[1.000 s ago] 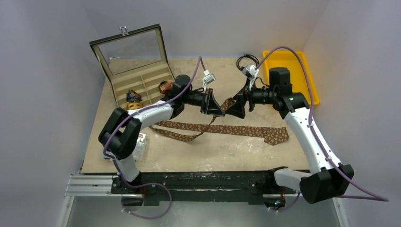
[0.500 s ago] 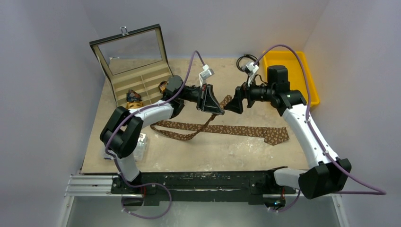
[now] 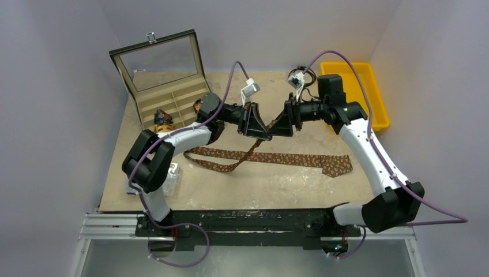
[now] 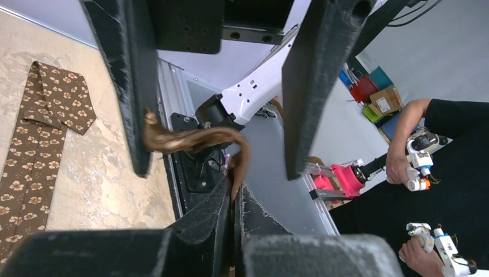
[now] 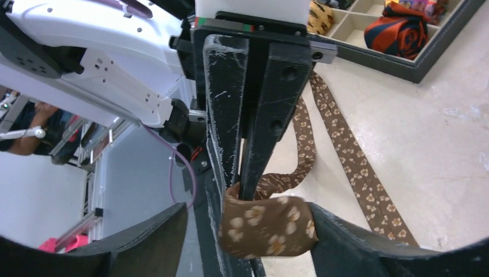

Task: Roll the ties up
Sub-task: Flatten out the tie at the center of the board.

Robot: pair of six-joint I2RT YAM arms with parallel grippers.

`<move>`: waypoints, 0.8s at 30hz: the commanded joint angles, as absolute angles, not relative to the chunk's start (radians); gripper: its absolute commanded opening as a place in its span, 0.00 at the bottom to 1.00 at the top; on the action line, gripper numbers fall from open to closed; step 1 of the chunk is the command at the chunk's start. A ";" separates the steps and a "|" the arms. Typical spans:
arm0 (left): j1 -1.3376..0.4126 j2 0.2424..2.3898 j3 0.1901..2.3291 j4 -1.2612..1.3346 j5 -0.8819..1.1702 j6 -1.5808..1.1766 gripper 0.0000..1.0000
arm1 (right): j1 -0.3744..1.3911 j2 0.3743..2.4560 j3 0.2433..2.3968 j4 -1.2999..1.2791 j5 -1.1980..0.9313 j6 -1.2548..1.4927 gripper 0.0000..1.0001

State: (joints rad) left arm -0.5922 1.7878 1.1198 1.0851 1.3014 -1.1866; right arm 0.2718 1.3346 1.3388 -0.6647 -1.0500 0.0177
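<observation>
My left gripper (image 4: 235, 199) clenched the end of the brown flowered fabric tie (image 3: 288, 158); I had the right gripper (image 5: 248, 222) released around it. Four coiled ties (image 5: 403, 30) sat boxed; this one lay mostly unrolled below.

Centre frame: tie (image 3: 288, 158) on desk (image 3: 259, 184), beneath my left end effector (image 3: 266, 137) and right end effector (image 3: 275, 133). Upper left: box (image 3: 173, 98). Upper right: tray (image 3: 369, 81).

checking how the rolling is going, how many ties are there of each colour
brown tie, unrolled: 1
red-orange and black tie, rolled in the box: 1
gold patterned tie, rolled in the box: 1
multicoloured tie, in the box, only partly in view: 1
dark tie, in the box, only partly in view: 1
total: 5
</observation>
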 commanded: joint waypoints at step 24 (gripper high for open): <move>-0.435 1.120 0.841 -0.554 0.728 0.796 0.66 | 0.281 1.267 1.413 -0.343 -0.976 0.443 0.00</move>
